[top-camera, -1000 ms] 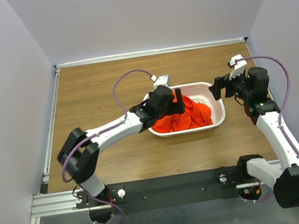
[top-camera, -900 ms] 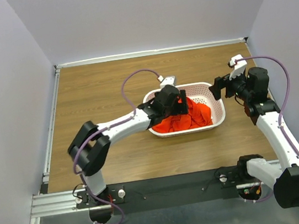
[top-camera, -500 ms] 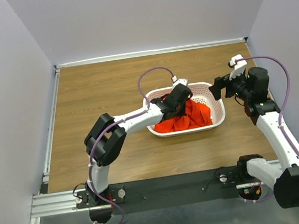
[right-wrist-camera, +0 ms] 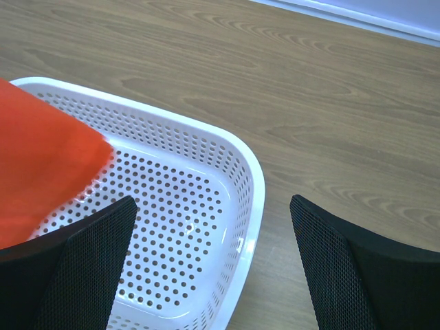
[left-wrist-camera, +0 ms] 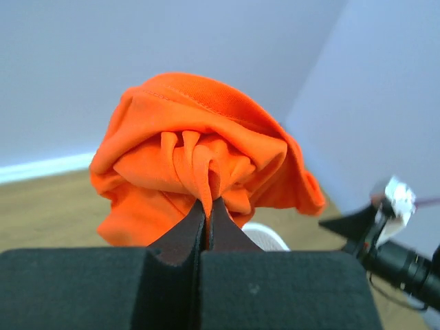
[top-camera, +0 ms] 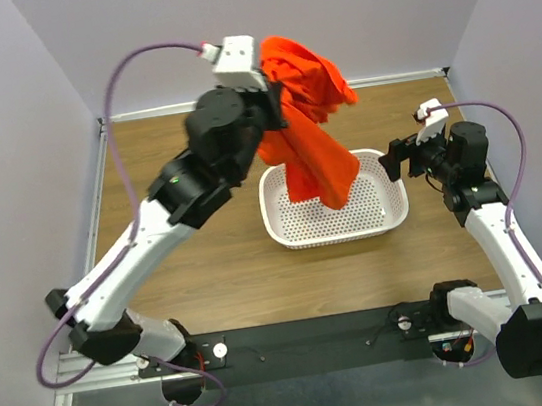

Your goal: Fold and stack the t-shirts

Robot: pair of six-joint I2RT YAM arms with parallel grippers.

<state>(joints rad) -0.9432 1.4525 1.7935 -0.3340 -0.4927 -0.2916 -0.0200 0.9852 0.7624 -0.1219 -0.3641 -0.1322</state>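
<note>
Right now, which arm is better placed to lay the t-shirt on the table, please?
Left: the left gripper holds the t-shirt over the basket; the right gripper hovers open and empty beside it.

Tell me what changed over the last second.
The left gripper, which was down in the basket at the orange t-shirt, has risen high above it, shut on a bunch of the cloth. The t-shirt was lifted out and now hangs over the basket. The basket and the open right gripper stayed put.
</note>
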